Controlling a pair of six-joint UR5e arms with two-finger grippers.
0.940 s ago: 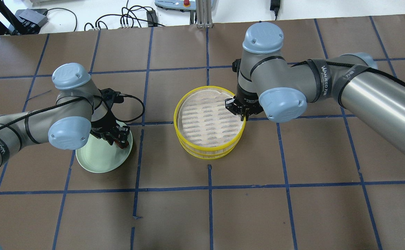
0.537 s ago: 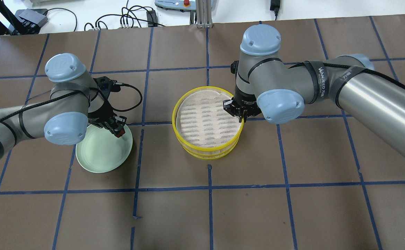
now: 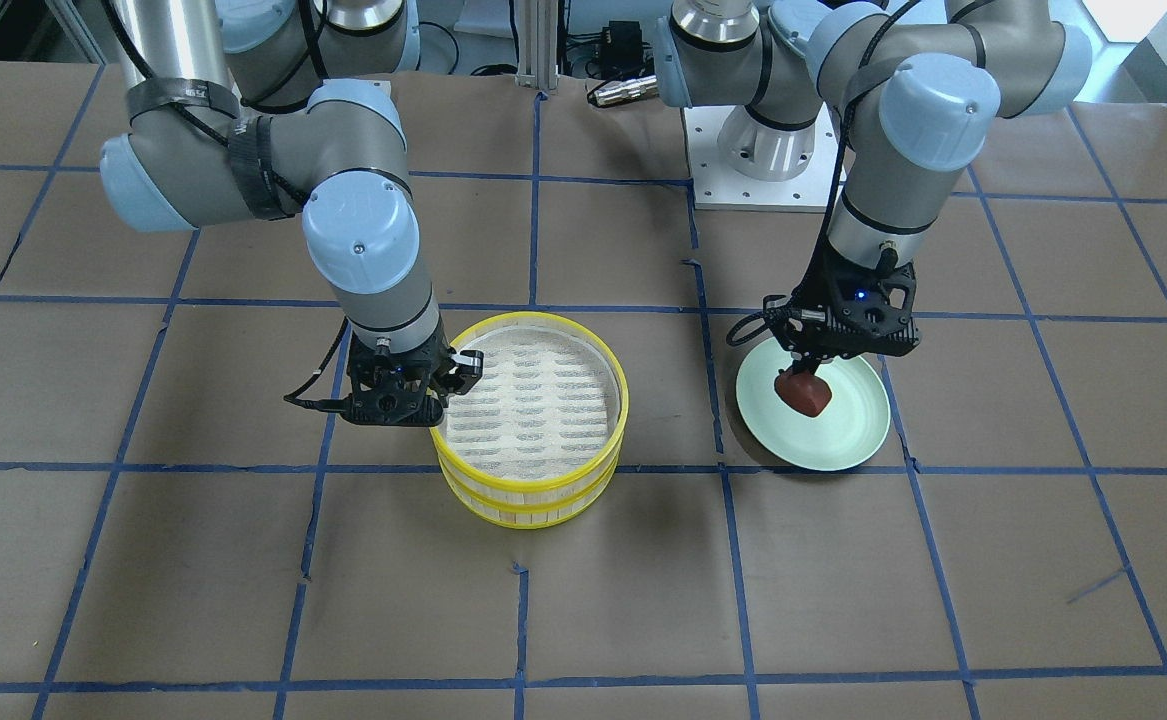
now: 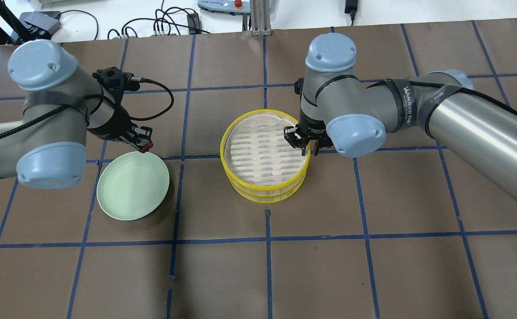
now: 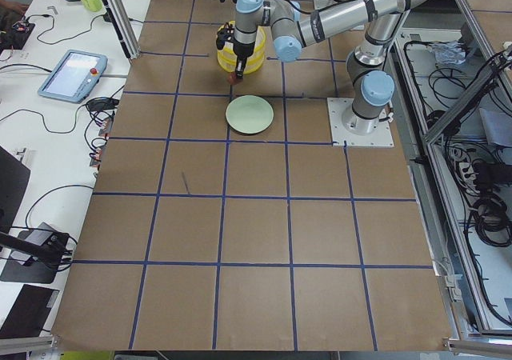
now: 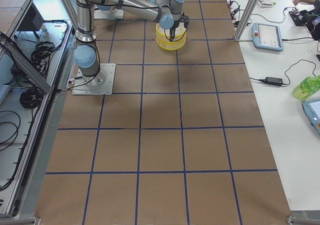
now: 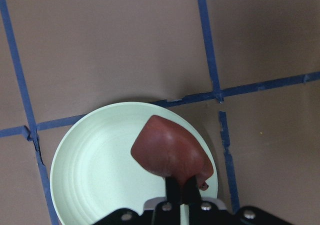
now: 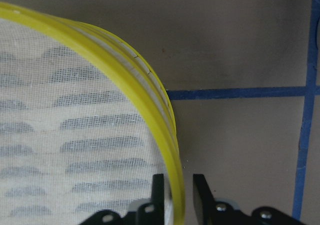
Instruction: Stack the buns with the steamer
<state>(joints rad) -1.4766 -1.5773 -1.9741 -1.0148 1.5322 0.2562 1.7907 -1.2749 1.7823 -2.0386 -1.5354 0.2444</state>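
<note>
Left gripper (image 7: 181,182) is clamped on the reddish-brown bun (image 7: 170,152). The bun hangs from its fingertips, clear above the green plate (image 7: 95,170) below, and nothing else is on the plate.

The steamer (image 4: 265,195) is well off to that hand's right: two yellow tiers stacked, cloth liner (image 4: 262,150) on top, bare.

Right gripper (image 8: 178,182) straddles the steamer rim, one finger inside and one outside. There's a sliver of gap at the outer finger, so it's parted and not gripping, by my read.

White bun isn't visible; it may be in the lower tier, can't tell.

Progress: brown bun picked, not placed. Left to do: carry it over and set it on the liner.
</note>
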